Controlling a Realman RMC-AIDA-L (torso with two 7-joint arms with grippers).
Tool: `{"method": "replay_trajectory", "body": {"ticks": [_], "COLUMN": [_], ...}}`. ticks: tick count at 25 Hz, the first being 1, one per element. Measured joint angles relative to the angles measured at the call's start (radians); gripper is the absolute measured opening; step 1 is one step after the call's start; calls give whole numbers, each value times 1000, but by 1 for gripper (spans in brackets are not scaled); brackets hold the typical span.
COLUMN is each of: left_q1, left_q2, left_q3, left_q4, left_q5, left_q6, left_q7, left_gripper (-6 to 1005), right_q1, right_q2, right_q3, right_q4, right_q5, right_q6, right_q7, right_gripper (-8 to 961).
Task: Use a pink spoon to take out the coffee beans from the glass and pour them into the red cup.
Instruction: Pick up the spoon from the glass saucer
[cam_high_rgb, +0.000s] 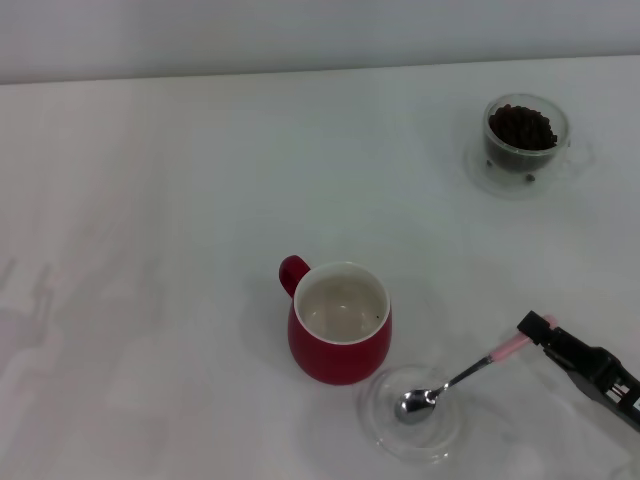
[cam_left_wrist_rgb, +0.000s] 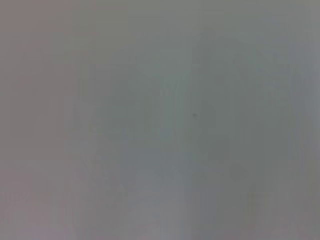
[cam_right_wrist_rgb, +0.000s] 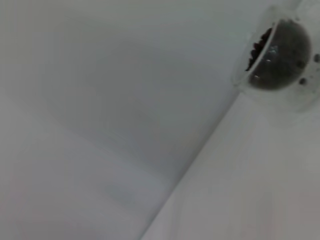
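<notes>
The red cup (cam_high_rgb: 340, 322) stands upright at the table's middle, its white inside bare and its handle to the upper left. The pink spoon (cam_high_rgb: 455, 382) lies with its metal bowl in a shallow clear dish (cam_high_rgb: 385, 432) just right of the cup. My right gripper (cam_high_rgb: 535, 328) is at the lower right, shut on the spoon's pink handle end, which pokes out past the black tip. The glass (cam_high_rgb: 527, 135) stands at the far right, full of dark coffee beans (cam_high_rgb: 521, 126). In the right wrist view the glass (cam_right_wrist_rgb: 280, 55) shows again. My left gripper is out of view.
The white table (cam_high_rgb: 150, 250) spreads wide to the left of the cup and between the cup and the glass. The table's back edge meets a pale wall (cam_high_rgb: 300, 30). The left wrist view holds only a flat grey surface.
</notes>
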Motion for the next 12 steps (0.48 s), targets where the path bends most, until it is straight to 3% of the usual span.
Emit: {"method": "replay_trajectory", "body": {"ticks": [12], "left_q1": [6], "left_q2": [1], "left_q3": [0], "left_q4": [0], "left_q5": [3], "left_q6": [-25], "left_q7": [0], "left_gripper": [397], "right_q1": [27], "right_q2": [-4], "right_q3": [7], "right_q4": [-113], "right_q5": [0], "right_q6": [118], "right_q7": [33], "right_gripper": [151]}}
